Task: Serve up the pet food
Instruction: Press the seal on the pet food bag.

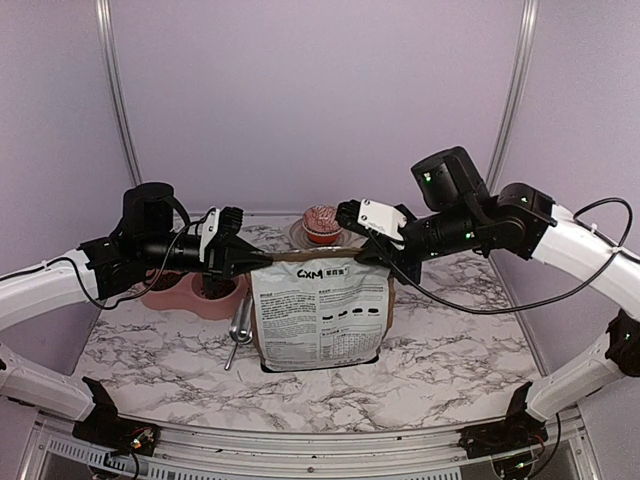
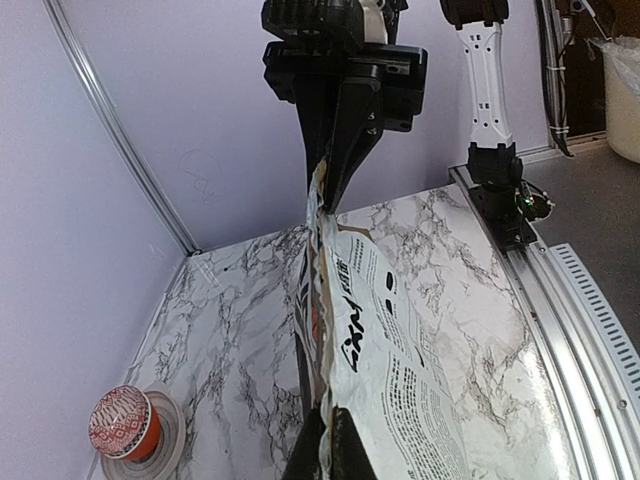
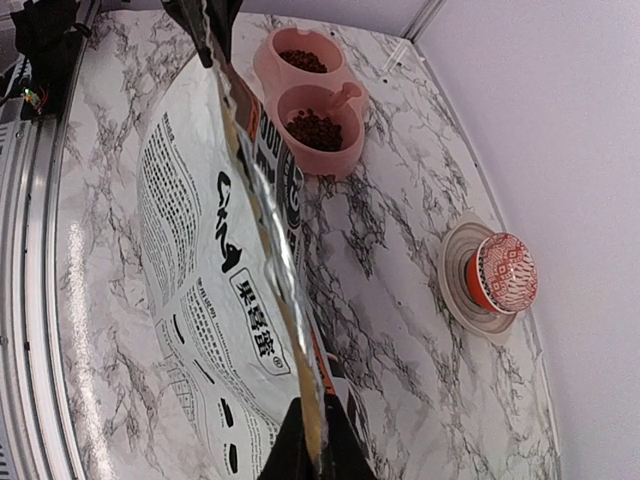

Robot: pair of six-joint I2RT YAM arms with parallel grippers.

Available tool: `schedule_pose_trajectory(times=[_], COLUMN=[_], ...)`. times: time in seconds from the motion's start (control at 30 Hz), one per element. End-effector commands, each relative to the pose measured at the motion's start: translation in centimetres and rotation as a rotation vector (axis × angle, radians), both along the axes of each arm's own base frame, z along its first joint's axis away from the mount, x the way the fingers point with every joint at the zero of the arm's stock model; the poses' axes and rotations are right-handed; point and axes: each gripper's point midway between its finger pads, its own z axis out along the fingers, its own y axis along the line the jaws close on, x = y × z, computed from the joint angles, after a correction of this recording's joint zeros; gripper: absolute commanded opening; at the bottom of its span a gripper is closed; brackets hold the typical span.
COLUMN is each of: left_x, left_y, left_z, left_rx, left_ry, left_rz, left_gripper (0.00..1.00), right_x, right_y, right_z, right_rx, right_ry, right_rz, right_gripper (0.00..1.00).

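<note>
So from where I'm standing this looks mostly done: the pet food [image 3: 315,130] is already sitting in both cups of the pink double bowl [image 3: 340,165] over on the left side of the marble-pattern table [image 1: 450,340]. It lies as small loose heaps of tiny dark reddish-brown pellets, not filled to the rim. What's left, I'd guess, is dealing with the bag [image 1: 320,315], either closing it up or setting it down and letting go. It stands upright in the middle of the table with its mouth pulled flat into a straight seam. The left gripper [image 2: 325,445] is pressed together on one top corner and the right gripper [image 3: 315,450] is clamped the same way on the other, so the top edge is stretched taut between them. The bag is white with black print, brown at the sides, a bit crinkly, with a shiny silvery lining showing along the lip. The bowl looks like smooth matte plastic. Behind the bag there's a small red-and-white patterned cup with an orange-red base, on a clear round saucer [image 3: 455,290], well away from the bowl. A thin metal utensil [image 1: 238,335] lies just left of the bag; can't tell exactly what it is.
</note>
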Motion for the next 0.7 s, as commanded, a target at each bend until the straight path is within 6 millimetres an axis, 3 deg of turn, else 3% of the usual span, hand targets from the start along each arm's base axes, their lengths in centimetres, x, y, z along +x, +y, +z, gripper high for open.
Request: schedule_pose_trajectory(times=[0.0, 0.23, 0.33, 0.4, 0.53, 0.67], left_x=[-0.3, -0.3, -0.3, -0.3, -0.3, -0.3], left_y=[0.5, 0.6, 0.5, 0.5, 0.6, 0.6], left_z=[3.1, 3.2, 3.1, 3.2, 3.2, 3.2], left_rx=[-0.053, -0.055, -0.053, -0.054, -0.055, -0.054], left_ry=[-0.068, -0.072, -0.072, -0.072, -0.076, -0.076], left_rz=[-0.002, -0.003, -0.004, -0.003, -0.003, -0.002], left_gripper=[0.0, 0.0, 0.0, 0.0, 0.0, 0.0], right_x=[0.4, 0.9, 1.2, 1.3, 1.2, 1.1], right_y=[-0.8, -1.3, -1.9, -2.3, -2.8, -3.0], right_z=[-0.3, 0.4, 0.5, 0.5, 0.4, 0.5], right_rx=[-0.01, -0.006, -0.008, -0.004, 0.001, 0.009], right_ry=[0.007, -0.025, -0.045, -0.047, -0.05, -0.057], right_rz=[-0.031, -0.056, -0.083, -0.095, -0.106, -0.105], right_gripper=[0.0, 0.0, 0.31, 0.38, 0.36, 0.2])
